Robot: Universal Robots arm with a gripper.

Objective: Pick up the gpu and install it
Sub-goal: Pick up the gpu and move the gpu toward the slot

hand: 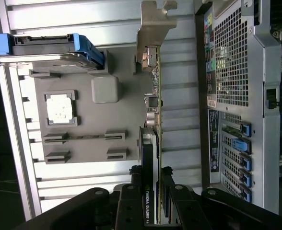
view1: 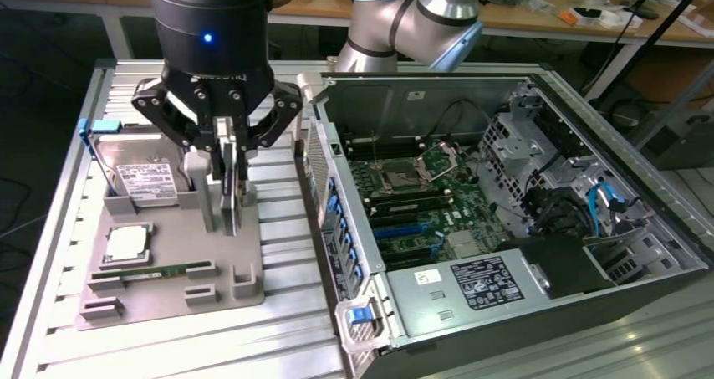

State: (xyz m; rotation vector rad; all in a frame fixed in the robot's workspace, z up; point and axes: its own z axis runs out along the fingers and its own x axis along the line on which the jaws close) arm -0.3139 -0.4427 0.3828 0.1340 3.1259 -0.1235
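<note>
The gpu [view1: 232, 216] is a thin dark card seen edge-on, standing upright over the right part of the grey holder tray [view1: 179, 299]. My gripper [view1: 227, 182] comes down from above and is shut on the card's upper edge, one finger on each side. In the wrist view the gpu [hand: 155, 86] runs as a narrow strip along the tray's [hand: 83, 72] side, its silvery end bracket [hand: 153, 24] at the far end, and my gripper [hand: 154, 175] clamps the labelled end. Whether the card's lower edge touches the tray I cannot tell.
On the tray lie a silver hard drive [view1: 145, 174] with a blue handle, a processor chip [view1: 126, 245] and a green memory stick [view1: 150, 273]. The open computer case [view1: 502, 220] stands close on the exterior view's right, motherboard [view1: 413, 203] exposed. A slatted metal table [view1: 67, 228] carries everything.
</note>
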